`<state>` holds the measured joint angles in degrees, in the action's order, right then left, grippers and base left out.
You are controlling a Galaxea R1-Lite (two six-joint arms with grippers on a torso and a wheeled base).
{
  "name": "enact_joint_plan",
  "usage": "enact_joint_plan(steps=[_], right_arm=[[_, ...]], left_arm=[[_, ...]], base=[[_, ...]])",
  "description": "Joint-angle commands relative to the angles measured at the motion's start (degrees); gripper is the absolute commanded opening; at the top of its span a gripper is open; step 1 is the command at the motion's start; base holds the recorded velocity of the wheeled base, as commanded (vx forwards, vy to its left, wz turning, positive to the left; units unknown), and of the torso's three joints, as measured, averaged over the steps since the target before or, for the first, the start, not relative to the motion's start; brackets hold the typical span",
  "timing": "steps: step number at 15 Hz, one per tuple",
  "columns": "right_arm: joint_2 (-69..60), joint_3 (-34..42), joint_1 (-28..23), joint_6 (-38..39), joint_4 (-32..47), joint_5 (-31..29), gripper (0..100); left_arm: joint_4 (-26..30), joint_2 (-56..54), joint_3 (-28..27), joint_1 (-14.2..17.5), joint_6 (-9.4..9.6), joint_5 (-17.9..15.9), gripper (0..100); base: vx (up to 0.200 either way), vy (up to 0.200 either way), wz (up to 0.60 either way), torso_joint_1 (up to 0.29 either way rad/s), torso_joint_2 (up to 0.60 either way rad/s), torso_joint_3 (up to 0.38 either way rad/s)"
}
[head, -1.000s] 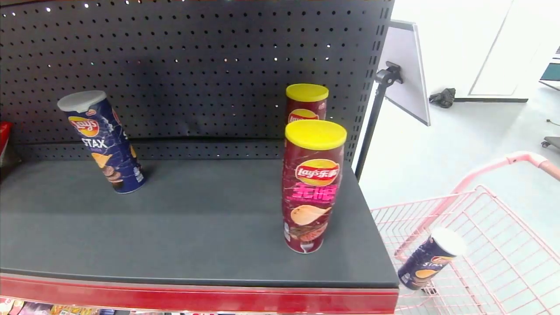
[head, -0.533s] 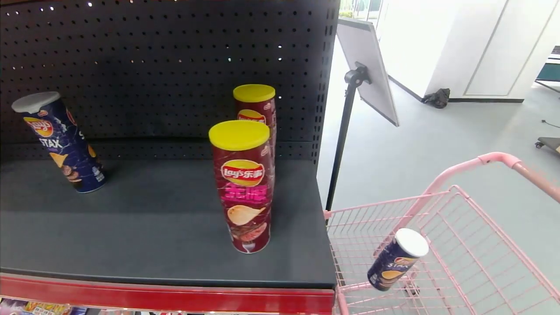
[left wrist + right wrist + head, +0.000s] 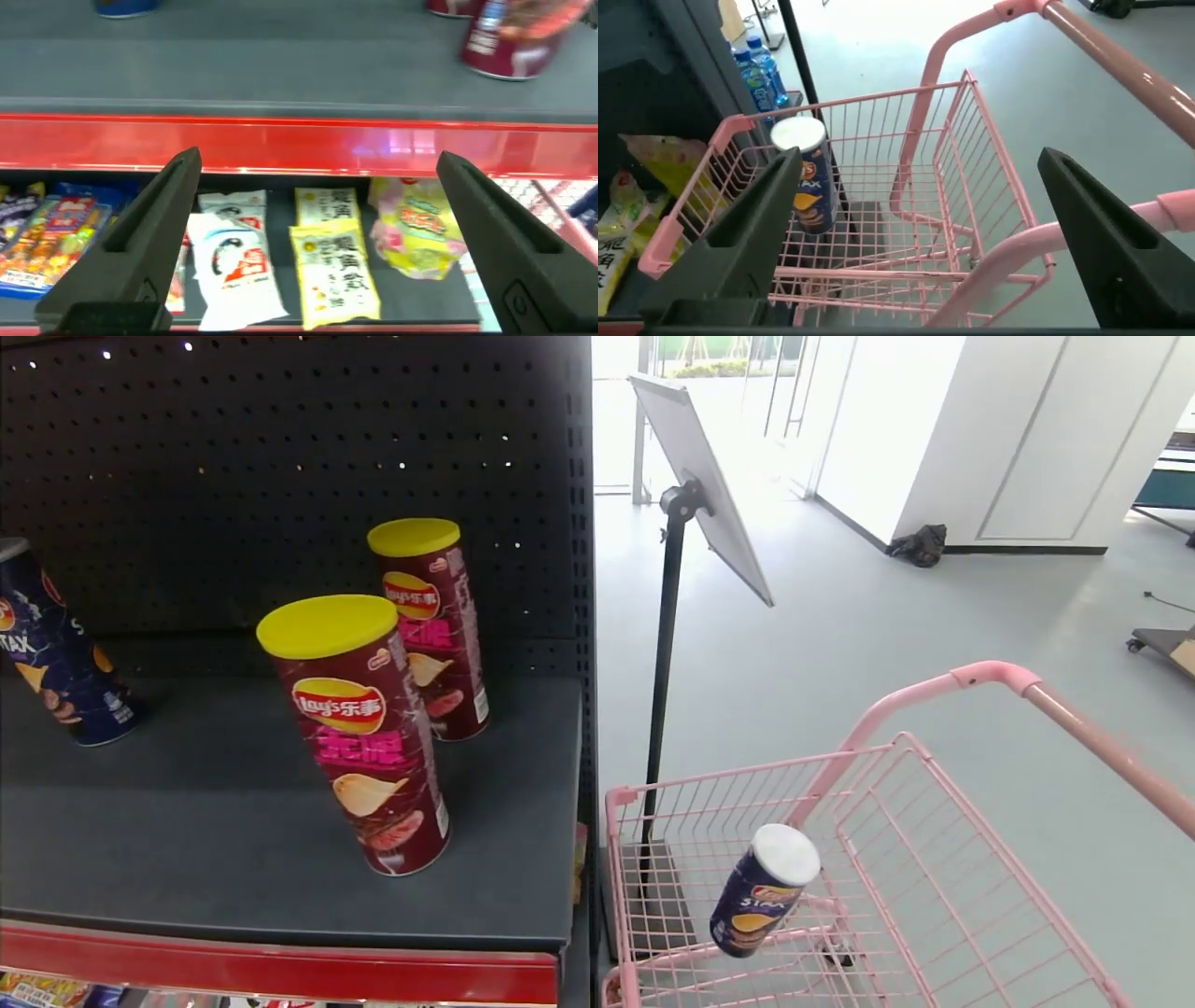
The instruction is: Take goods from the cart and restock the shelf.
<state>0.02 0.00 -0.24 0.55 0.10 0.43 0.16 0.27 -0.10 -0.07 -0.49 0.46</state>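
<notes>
One blue can (image 3: 764, 891) with a white lid, inside the pink cart (image 3: 728, 773), close to the cart wall on the shelf side. All by itself on the wire floor of the cart, lid up.

Right end effector (image 3: 924, 243) up above the cart, both dark fingers spread wide apart, gripping nothing.

Just beside the cart, on its left: the dark shelf (image 3: 233, 821). On it, a front red can (image 3: 359, 737) with a yellow lid, standing near the front edge. Behind it, a back red can (image 3: 431, 630), also with a yellow lid, close to the pegboard wall (image 3: 280, 457). Far over at the left edge, well apart from the red ones, a second blue can (image 3: 56, 653), standing up.

Along the front of the shelf, a shiny red strip (image 3: 280, 971). Left end effector (image 3: 318, 243) low in front of that strip, fingers spread wide too, pinching nothing. Past the fingers, on the lower shelf, a row of snack bags (image 3: 327, 261) lying flat.

Behind the cart, a thin black pole (image 3: 661, 663) with a tilted white sign (image 3: 705, 457) on top. Grey floor (image 3: 840, 644) all around.
</notes>
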Motion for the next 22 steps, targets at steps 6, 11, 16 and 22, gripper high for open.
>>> enact_joint_plan(steps=[6,11,16,22], right_arm=[[0.06,0.0,-0.02,-0.02,-0.01,0.01,100],[0.06,0.0,-0.02,0.15,-0.01,0.01,100],[0.06,0.0,-0.02,0.15,-0.01,0.01,100],[0.06,0.0,-0.02,0.07,-0.01,0.1,100]], left_arm=[[0.02,0.08,0.01,-0.01,-0.3,0.06,100],[0.02,0.08,0.01,-0.01,-0.22,0.06,100],[0.02,0.08,0.01,-0.01,-0.22,0.06,100],[0.02,0.08,0.01,-0.01,-0.3,0.06,100]], base=[[0.0,0.0,0.0,0.0,0.0,0.0],[0.0,0.0,0.0,-0.099,0.22,0.132],[0.0,0.0,0.0,-0.199,0.5,0.297],[0.0,0.0,0.0,-0.203,0.54,0.332]])
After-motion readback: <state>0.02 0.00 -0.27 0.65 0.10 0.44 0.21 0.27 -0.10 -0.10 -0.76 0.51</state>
